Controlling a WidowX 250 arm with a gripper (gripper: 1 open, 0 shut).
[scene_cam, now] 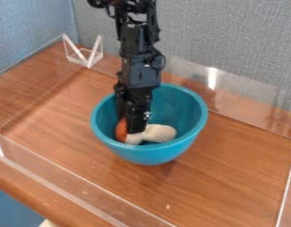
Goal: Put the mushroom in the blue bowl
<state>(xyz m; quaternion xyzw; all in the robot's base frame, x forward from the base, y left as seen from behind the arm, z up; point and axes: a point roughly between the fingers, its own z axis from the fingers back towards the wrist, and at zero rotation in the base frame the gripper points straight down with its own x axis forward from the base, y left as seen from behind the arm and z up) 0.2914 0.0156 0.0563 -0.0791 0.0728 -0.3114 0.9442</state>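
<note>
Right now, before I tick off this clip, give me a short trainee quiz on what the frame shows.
1. True or false: the mushroom lies on the table beside the bowl.
2. Where is the gripper? A) above the table's left side B) down inside the bowl, at the mushroom C) outside the clear wall
3. Fill in: the mushroom lies on its ____, stem pointing to the picture's right.

Key
1. False; it is inside the bowl.
2. B
3. side
</note>
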